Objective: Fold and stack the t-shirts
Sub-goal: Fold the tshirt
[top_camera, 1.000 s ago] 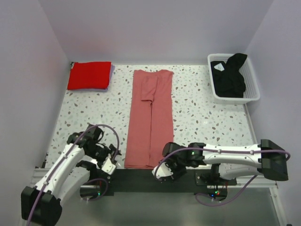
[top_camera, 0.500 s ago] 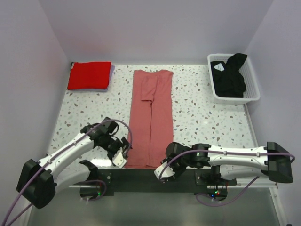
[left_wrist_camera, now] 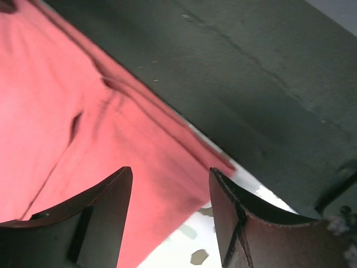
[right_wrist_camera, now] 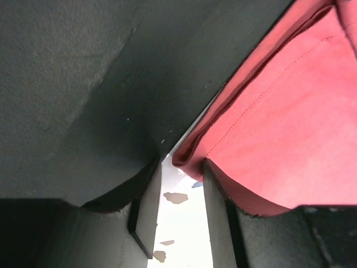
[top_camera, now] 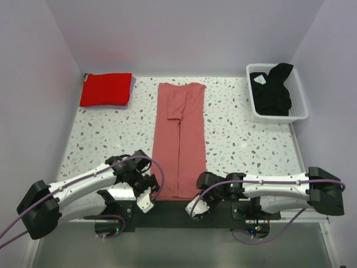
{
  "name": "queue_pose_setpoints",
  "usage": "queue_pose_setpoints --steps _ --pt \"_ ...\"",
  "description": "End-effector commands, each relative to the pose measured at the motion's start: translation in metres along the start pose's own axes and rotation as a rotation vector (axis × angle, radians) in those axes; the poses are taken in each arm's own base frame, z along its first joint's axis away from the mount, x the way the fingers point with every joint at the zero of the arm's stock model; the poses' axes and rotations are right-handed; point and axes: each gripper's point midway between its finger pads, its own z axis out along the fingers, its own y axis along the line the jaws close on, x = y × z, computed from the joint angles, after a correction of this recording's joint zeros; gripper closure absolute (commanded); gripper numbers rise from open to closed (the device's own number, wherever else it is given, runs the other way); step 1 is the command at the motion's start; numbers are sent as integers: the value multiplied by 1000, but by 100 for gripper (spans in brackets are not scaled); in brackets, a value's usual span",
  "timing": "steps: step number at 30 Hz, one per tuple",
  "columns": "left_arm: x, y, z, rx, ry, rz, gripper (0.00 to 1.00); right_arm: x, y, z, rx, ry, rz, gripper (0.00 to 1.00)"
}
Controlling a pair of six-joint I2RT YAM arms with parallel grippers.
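**Salmon-pink t-shirt** [top_camera: 178,145]: folded into a long narrow strip and lying flat at the middle of the desk [top_camera: 240,139]. It runs from near to far. One sleeve is folded over its far left part, and its near hem lies right at the black strip [top_camera: 167,215] along the desk's near edge.

**Red t-shirt** [top_camera: 106,89]: folded into a flat rectangle at the far left corner of the desk, well apart from the pink one. A pale lilac edge shows beneath it on its right side.

**Black t-shirt** [top_camera: 272,92]: unfolded and bunched inside the white slatted basket [top_camera: 279,118] at the far right corner. Part of it is draped over the far rim.

**Left tool** [top_camera: 152,199]: low over the near left corner of the pink strip. In the left wrist view the fingers [left_wrist_camera: 109,206] stand wide apart, with the shirt's corner lying flat between and beyond them, not pinched. The tool is open.

**Right tool** [top_camera: 196,207]: low at the near right corner of the pink strip, by the black strip. In the right wrist view the fingers [right_wrist_camera: 220,190] stand a narrow gap apart with bare speckled desk between them. The shirt's hem corner lies just beyond the fingertips and is not clamped. The tool is open and grips nothing.
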Motion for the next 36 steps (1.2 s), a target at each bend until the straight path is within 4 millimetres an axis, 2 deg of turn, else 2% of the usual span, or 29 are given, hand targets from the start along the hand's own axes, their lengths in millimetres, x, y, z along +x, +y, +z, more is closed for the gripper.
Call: queue_pose_setpoints --steps 1,3,8,11,13,16,18,21,24,27,29,33,35,36 --pt "3 -15 7 30 19 40 40 6 -4 6 25 18 -33 63" --pt "7 -20 10 57 34 61 44 7 -4 8 27 17 -35 67" --pt "16 -25 14 87 64 53 45 10 -3 11 34 21 -20 73" --pt "22 -27 16 99 87 38 46 11 -4 13 39 24 -9 79" --pt "25 -31 18 113 93 31 50 11 -4 14 39 28 -2 85" --pt "29 -32 21 106 99 23 58 13 -3 15 47 30 4 92" --pt "28 -26 22 89 98 16 69 13 -6 15 66 28 8 99" --pt "29 -23 21 69 104 6 83 12 -11 11 108 23 35 100" --pt "23 -9 13 0 107 10 90 6 -15 2 138 -7 66 100" --pt "10 12 0 -85 89 -1 95 -5 -27 -18 208 -65 95 100" --pt "7 19 -8 -112 80 -36 97 -9 -34 -30 249 -91 114 100" --pt "17 47 -34 -198 86 -112 99 -3 -60 -54 299 -111 201 100" --pt "28 63 -48 -249 101 -149 100 0 -68 -57 291 -119 210 100" --pt "35 68 -55 -272 109 -168 100 5 -80 -64 318 -120 230 100"
